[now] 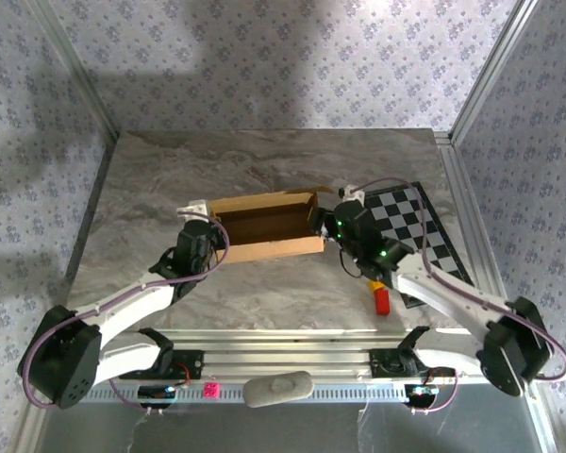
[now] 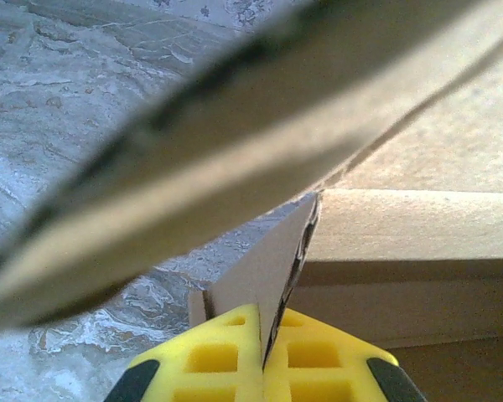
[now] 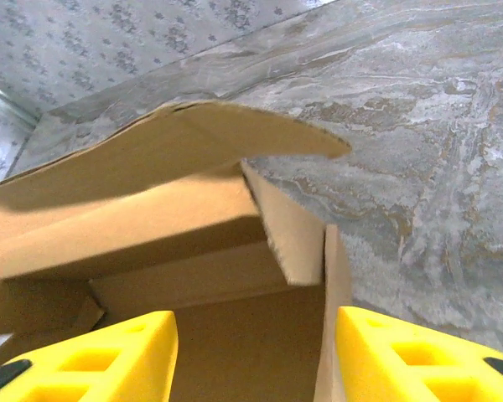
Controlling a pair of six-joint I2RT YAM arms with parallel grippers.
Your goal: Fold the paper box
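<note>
Two pincers: left gripper (image 2: 267, 339) tight on paper box (image 1: 267, 248), right gripper (image 3: 256, 345) agape.

Grey marbled surface (image 1: 264, 293). Open brown paper box (image 1: 264, 226) rests near centre. Black-and-white checkered board (image 1: 410, 222) lies flat at 3 o'clock. Small red block (image 1: 381, 301) at 4 o'clock, by the board's near corner.

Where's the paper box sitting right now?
In the top view, the paper box lies centrally on the marble table, between the left pincer at its left end and the right pincer at its right, with the checkered board beyond.
</note>
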